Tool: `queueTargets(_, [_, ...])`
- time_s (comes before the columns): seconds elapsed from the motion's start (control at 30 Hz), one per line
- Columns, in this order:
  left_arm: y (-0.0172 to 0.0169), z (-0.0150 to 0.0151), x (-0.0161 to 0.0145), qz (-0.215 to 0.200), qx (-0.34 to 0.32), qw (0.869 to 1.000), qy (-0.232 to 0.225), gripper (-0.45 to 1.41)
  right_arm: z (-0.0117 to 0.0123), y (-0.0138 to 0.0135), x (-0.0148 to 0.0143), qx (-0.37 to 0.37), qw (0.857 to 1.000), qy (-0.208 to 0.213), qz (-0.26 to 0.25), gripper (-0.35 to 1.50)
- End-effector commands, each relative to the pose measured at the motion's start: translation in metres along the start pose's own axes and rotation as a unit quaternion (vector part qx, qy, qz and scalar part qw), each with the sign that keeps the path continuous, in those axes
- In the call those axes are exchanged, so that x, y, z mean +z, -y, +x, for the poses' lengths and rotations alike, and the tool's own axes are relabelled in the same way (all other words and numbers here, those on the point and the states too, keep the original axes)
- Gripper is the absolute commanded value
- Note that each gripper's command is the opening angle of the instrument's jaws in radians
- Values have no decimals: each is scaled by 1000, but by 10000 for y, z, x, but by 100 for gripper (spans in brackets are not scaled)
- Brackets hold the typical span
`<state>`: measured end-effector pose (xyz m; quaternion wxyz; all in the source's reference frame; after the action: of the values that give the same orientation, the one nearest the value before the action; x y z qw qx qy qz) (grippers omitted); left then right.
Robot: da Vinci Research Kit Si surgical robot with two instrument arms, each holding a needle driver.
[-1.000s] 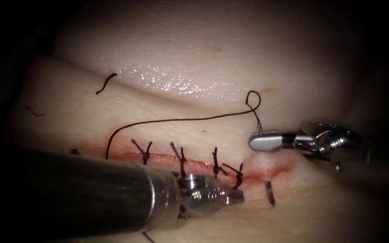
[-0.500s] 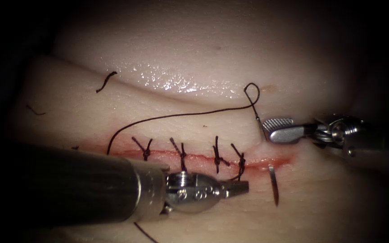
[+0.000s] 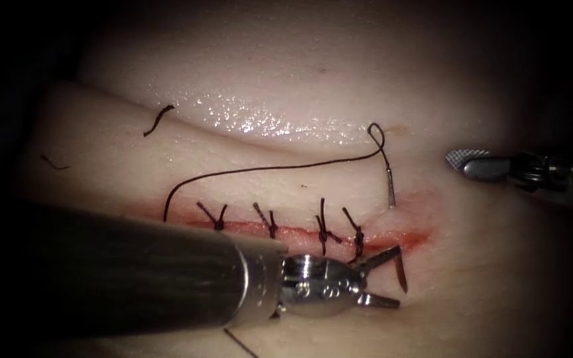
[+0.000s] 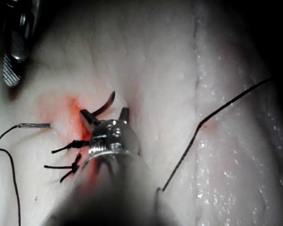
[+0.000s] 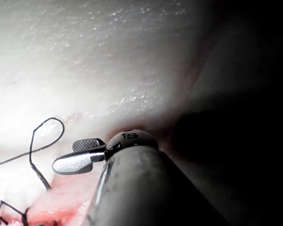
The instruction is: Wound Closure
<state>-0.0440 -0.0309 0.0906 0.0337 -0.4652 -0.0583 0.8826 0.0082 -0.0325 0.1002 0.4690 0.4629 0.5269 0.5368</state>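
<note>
The curved needle sits in the tissue (image 3: 286, 86) at the right end of the cut (image 3: 286, 232). Its point (image 3: 402, 275) stands out on the near side and its tail (image 3: 390, 192) on the far side. My left tool (image 3: 392, 278) is open, with its jaws on either side of the needle's point (image 4: 108, 100) and holding nothing. My right tool (image 3: 457, 164) is open and empty, well to the right of the tail. The dark thread (image 3: 266, 168) loops up from the tail, then runs left and down to the cut's left end.
Several knotted stitches (image 3: 323, 232) cross the cut, with red fluid (image 3: 412, 235) along it. Cut ends of thread (image 3: 157, 119) lie on the far left of the tissue. The left tool's thick shaft (image 3: 101, 272) covers the near left.
My left tool has moved right and its jaws have opened around the needle's point. My right tool has drawn away from the needle's tail, up and to the right.
</note>
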Motion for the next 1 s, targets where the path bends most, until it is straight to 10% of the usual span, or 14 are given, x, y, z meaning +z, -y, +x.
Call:
queueTargets(0.03, [1, -3, 12, 1, 0, 1000, 0, 68, -6, -8, 10, -2, 1000, 0, 1, 133])
queueTargets(0.37, [9, -7, 23, -1, 18, 1000, -9, 37, -17, -17, 22, -9, 1000, -8, 0, 132])
queueTargets(0.43, [12, -6, 21, -10, 21, 999, -21, -45, -20, -21, 20, -13, 1000, -7, 1, 130])
queueTargets(0.67, [11, -1, 6, -81, -87, 991, -67, -45, -20, -21, 15, -12, 1000, -10, -3, 125])
queueTargets(1.0, [25, 26, -20, -159, -321, 926, -123, -45, -26, -17, 16, 12, 1000, -9, -3, 117])
